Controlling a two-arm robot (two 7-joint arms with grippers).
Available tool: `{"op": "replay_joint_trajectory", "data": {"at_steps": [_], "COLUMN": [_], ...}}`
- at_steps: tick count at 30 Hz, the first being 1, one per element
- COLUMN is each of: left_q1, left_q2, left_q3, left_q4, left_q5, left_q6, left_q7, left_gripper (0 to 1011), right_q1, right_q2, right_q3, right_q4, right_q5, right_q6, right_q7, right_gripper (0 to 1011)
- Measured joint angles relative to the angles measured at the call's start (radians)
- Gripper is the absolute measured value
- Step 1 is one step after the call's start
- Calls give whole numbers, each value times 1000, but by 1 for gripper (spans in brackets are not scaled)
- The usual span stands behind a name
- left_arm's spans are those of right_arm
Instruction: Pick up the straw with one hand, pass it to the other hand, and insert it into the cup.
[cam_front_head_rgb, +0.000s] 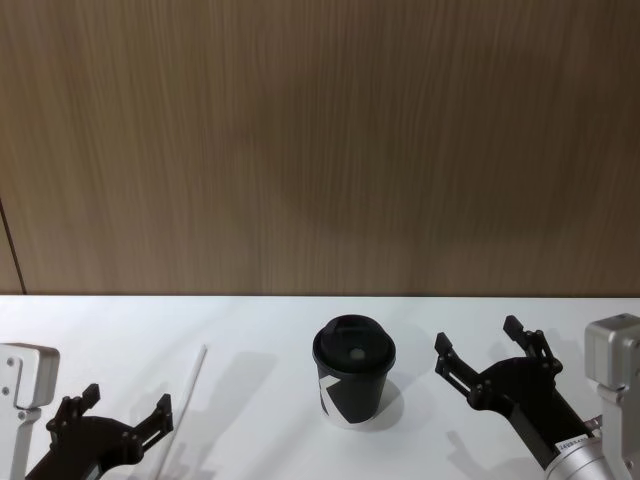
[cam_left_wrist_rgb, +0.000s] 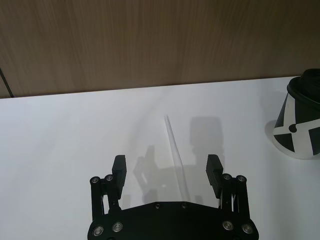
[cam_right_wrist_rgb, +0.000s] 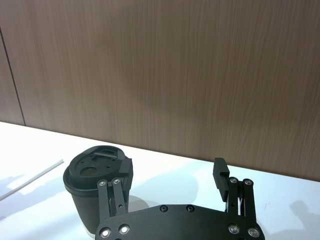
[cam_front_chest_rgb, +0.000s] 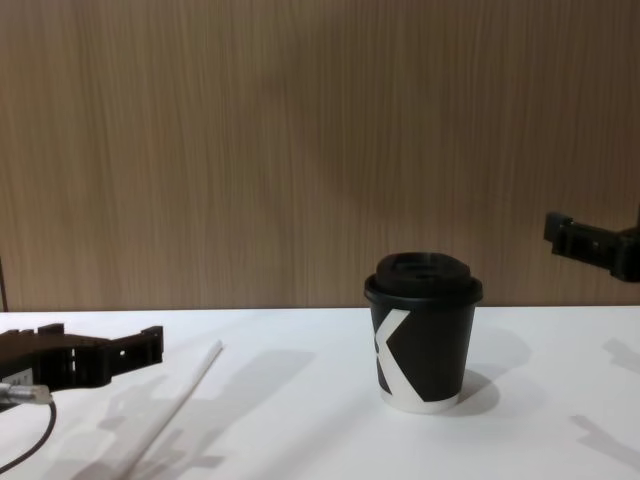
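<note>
The straw is thin and white and lies flat on the white table, left of the cup. The cup is black with a domed lid and a white mark, and stands upright at mid-table. My left gripper is open and low over the table at the straw's near end. In the left wrist view the straw runs forward between the fingers of the left gripper, untouched. My right gripper hovers open to the right of the cup, holding nothing. In the right wrist view its nearer finger overlaps the cup.
A brown wood-grain wall closes off the back of the table. In the chest view the cup stands between the left gripper, low at the left, and the right gripper, higher at the right edge.
</note>
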Motion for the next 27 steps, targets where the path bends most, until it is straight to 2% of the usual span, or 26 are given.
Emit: {"op": "replay_joint_trajectory", "data": {"at_steps": [11, 27], "left_q1": [-15, -68], "left_q2": [20, 62], "left_q3": [-11, 28], "left_q4": [2, 3], "left_q5": [-6, 43], "left_q6": [51, 133], "left_q7": [-26, -70], "left_gripper": [1003, 1003], "right_q1": [0, 0], "right_q2": [0, 0], "right_q3": [0, 0], "right_q4": [0, 0], "right_q5": [0, 0], "right_q6": [0, 0], "right_q7": [0, 0], "right_gripper": [1001, 1001]}}
